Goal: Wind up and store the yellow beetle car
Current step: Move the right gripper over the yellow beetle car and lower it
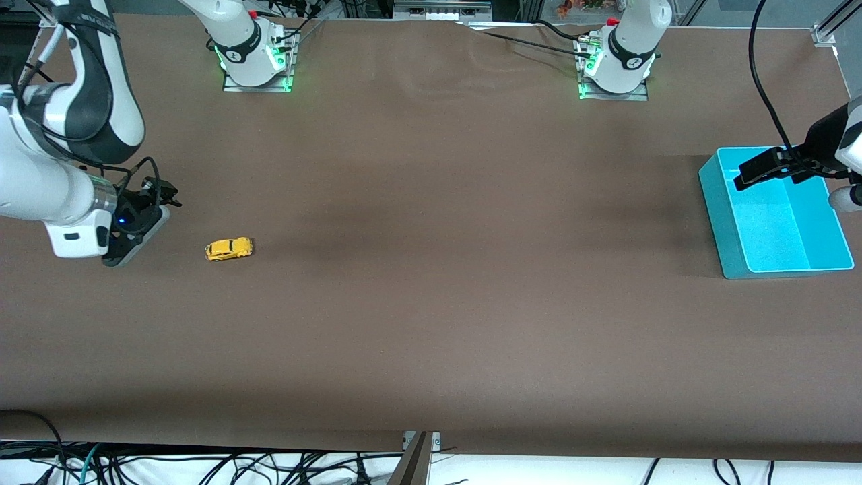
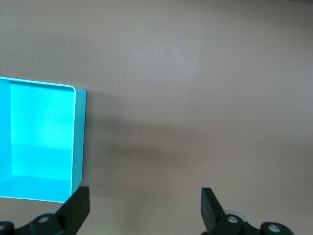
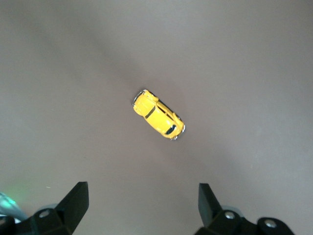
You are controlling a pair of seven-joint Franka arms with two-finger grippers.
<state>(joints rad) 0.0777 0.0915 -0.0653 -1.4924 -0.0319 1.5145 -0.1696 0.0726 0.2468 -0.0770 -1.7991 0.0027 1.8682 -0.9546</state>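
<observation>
Nothing done yet: winding and storing are both ahead, by the look of it. The right hand [image 1: 135, 236] hangs well above the right arm's end of the tabletop [image 1: 431, 303], fingers spread wide, holding nothing. The yellow beetle car [image 1: 229, 249] sits on its wheels just at its three o'clock, untouched. Clear brown surface runs across to the cyan bin [image 1: 724, 222], empty, where the left hand [image 2: 144, 208] waits above, fingers wide, empty.

The cyan bin [image 2: 76, 142] runs off the left wrist view's edge; both end effectors show only fingertips [image 3: 78, 198] in wrist views.
</observation>
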